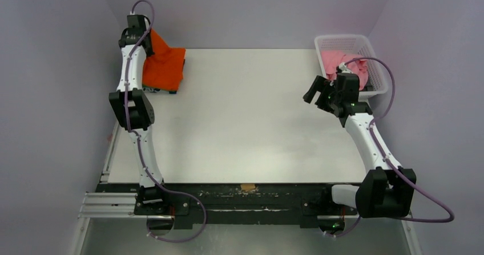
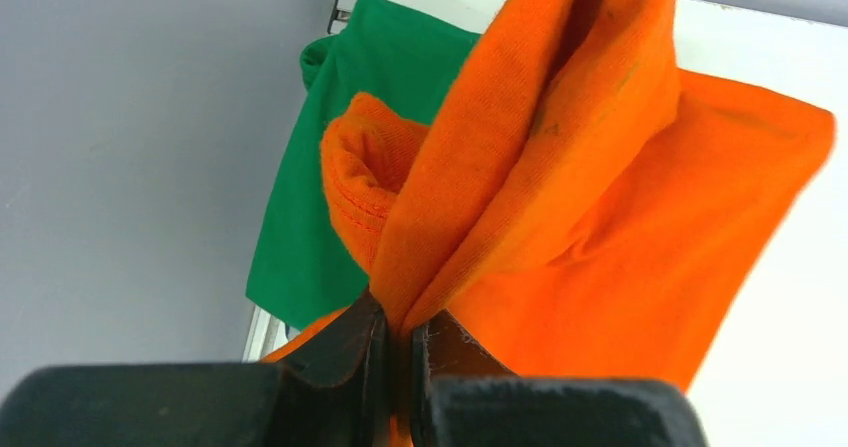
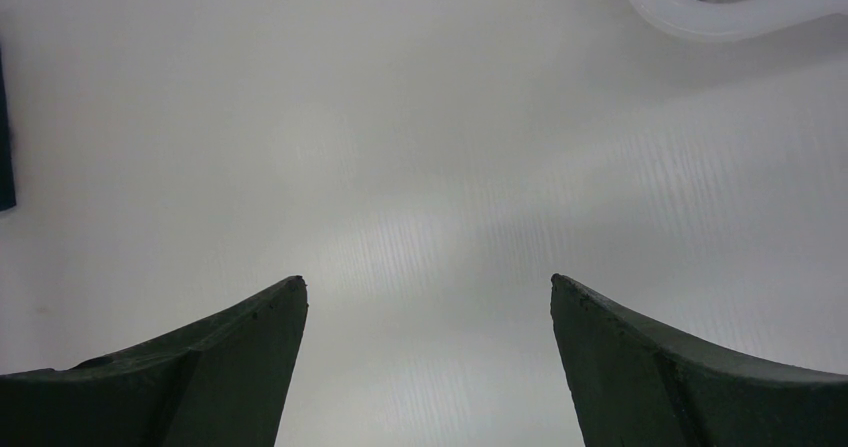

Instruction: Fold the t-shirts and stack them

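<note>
Left gripper [image 2: 398, 339] pinched tight on orange t-shirt [image 2: 620, 197], a fold raised, at 10 o'clock on table [image 1: 245, 112]; green t-shirt [image 2: 340, 147] partly beneath. Right gripper [image 3: 428, 297] wide apart, holding nothing, nr 2 o'clock; pink t-shirt [image 1: 334, 58] in basket [image 1: 342, 38].

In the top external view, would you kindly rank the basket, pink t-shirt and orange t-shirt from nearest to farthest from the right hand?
1. The basket, just beside the right hand, far right.
2. The pink t-shirt, inside it.
3. The orange t-shirt, far-left corner.
</note>
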You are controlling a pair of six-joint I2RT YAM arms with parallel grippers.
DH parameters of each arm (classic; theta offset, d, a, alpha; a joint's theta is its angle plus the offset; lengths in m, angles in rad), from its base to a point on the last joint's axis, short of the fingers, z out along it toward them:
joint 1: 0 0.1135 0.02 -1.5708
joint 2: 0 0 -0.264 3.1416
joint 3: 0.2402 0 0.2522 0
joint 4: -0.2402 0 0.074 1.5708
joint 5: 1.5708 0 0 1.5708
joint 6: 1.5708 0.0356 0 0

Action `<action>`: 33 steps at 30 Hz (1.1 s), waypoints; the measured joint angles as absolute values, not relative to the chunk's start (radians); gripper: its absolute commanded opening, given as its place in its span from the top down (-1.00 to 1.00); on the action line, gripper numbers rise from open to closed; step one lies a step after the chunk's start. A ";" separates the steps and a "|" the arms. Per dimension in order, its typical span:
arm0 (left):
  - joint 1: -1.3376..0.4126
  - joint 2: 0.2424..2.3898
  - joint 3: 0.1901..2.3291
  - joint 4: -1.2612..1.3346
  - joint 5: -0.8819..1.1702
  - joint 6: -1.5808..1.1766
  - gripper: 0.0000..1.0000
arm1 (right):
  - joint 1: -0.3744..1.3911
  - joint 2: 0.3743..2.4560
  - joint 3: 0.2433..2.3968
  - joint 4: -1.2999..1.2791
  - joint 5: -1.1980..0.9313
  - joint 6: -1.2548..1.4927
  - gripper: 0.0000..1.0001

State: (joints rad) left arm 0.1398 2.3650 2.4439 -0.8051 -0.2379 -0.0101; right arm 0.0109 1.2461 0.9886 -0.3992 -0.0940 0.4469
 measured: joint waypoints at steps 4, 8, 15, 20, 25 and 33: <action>0.168 2.395 2.444 -0.757 -0.231 -0.027 0.89 | 0.011 1.252 0.989 -0.406 -0.076 0.438 -0.80; 0.178 2.407 2.444 -0.710 -0.253 -0.043 -0.27 | 0.011 1.252 0.989 -0.408 -0.043 0.427 -0.81; 0.174 2.381 2.383 -0.617 -0.419 -0.111 -1.00 | 0.011 1.237 0.989 -0.428 0.037 0.430 -0.89; 0.169 2.270 2.328 -0.632 -0.469 -0.165 -1.00 | 0.011 1.168 0.973 -0.433 0.113 0.445 -0.97; 0.128 2.000 2.164 -0.655 -0.393 -0.254 -1.00 | 0.011 1.081 0.925 -0.427 0.165 0.467 -0.98; -0.113 1.398 1.415 -0.437 -0.204 -0.434 -1.00 | 0.011 0.942 0.782 -0.418 0.228 0.501 -0.98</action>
